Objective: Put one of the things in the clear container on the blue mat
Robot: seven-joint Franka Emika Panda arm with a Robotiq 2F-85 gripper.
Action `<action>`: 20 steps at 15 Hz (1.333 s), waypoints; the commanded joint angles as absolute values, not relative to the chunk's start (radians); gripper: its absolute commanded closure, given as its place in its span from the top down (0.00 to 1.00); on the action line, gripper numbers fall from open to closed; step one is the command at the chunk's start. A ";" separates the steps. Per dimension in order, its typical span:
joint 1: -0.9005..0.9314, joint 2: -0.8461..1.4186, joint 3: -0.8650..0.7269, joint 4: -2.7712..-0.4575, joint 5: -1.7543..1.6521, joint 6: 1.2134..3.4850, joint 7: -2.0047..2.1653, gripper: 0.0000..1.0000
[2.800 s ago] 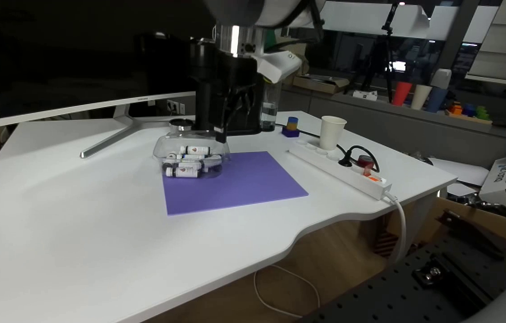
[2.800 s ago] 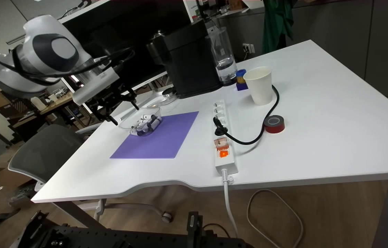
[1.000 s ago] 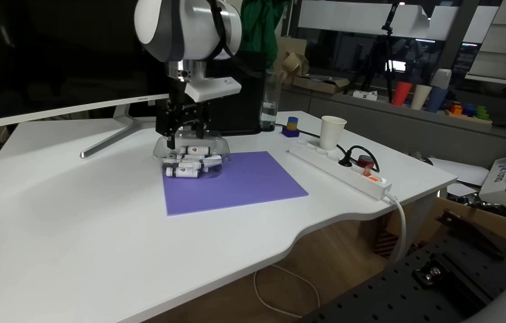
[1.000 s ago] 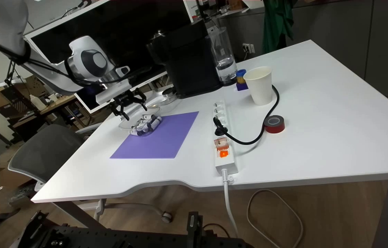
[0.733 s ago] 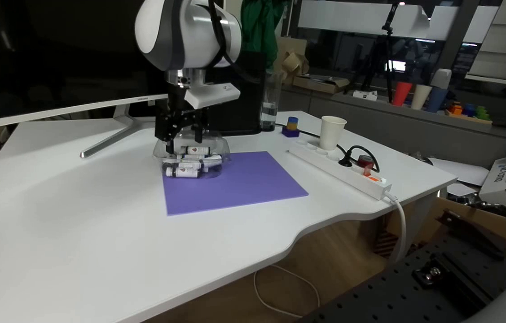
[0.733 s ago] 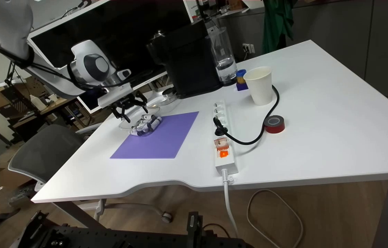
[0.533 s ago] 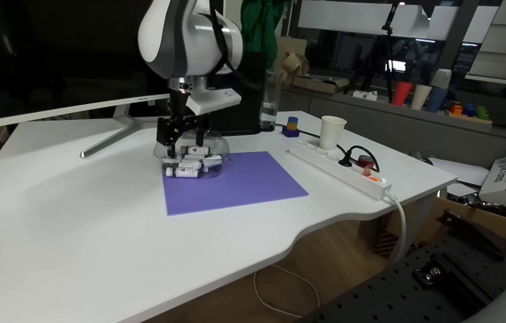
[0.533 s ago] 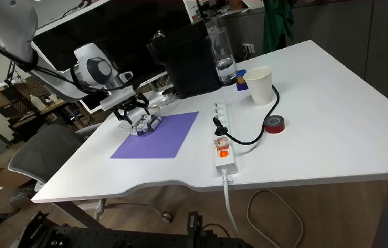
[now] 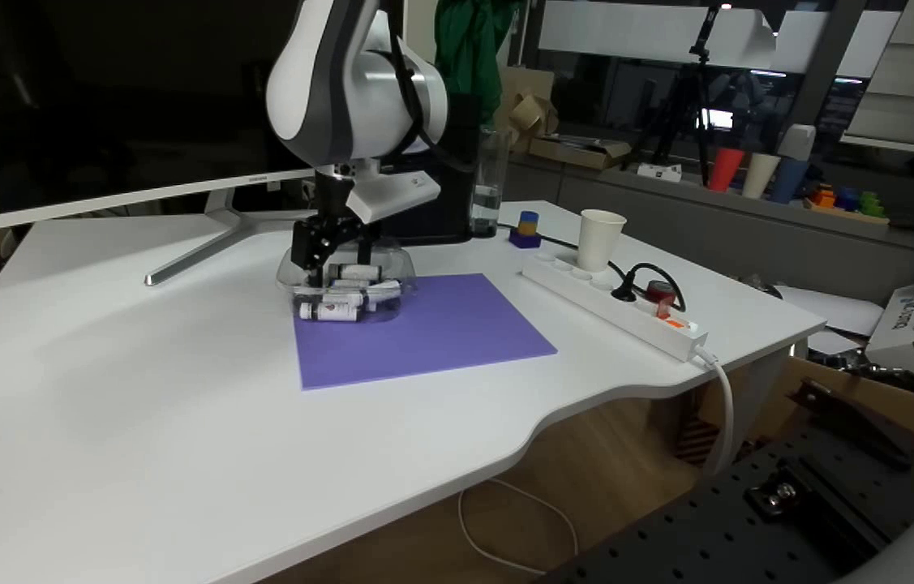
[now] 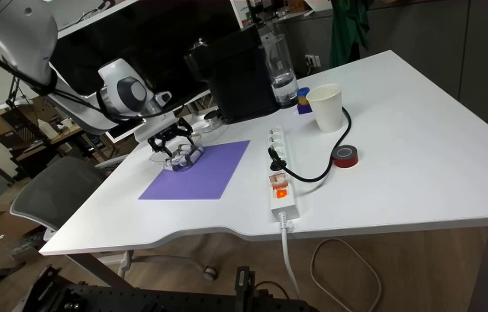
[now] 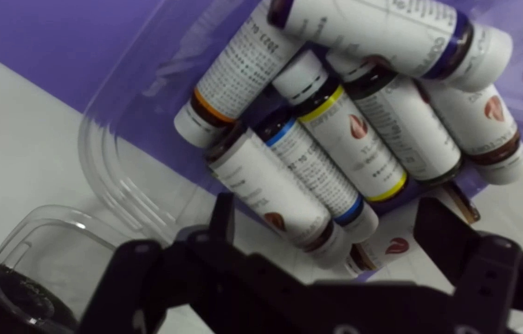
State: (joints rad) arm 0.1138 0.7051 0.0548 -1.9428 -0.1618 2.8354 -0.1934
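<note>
The clear container (image 9: 288, 276) sits over the far left part of the blue mat (image 9: 440, 341) and also shows in the wrist view (image 11: 89, 144). It holds several small dark bottles with white labels and white caps. A yellow-banded bottle (image 11: 354, 130), a blue-banded bottle (image 11: 314, 162) and a white-labelled bottle (image 11: 270, 190) lie side by side. Another bottle (image 11: 382, 37) lies across the top. My gripper (image 9: 341, 268) is open and points down at the container, tips about at its rim level or just inside. In the wrist view, the fingers (image 11: 325, 218) are wide apart with bottle caps between them.
A white power strip (image 9: 611, 304) with a paper cup (image 9: 601, 239) stands right of the mat. A tall black box (image 10: 235, 73), a water vessel (image 10: 282, 78) and a monitor (image 9: 140, 97) stand behind. A clear plastic piece (image 11: 52, 213) lies beside the container.
My gripper has swung across to above the container, turned, and come down among its walls, shifting slightly toward the mat. It stays open. The container, bottles and mat have not moved.
</note>
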 commanded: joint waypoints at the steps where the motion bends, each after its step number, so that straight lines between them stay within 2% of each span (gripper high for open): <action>1: 0.109 0.710 0.046 -1.946 -0.188 2.877 -0.201 1.00; 2: 0.108 0.710 0.047 -1.947 -0.191 2.880 -0.205 1.00; 3: 0.106 0.708 0.048 -1.949 -0.193 2.879 -0.203 0.75; 4: 0.100 0.707 0.055 -1.948 -0.190 2.874 -0.206 0.73; 14: 0.089 0.627 0.037 -1.946 -0.195 2.825 -0.210 0.03; 16: 0.093 0.594 0.021 -1.944 -0.204 2.790 -0.210 0.07; 20: 0.093 0.519 -0.011 -1.942 -0.232 2.702 -0.210 0.07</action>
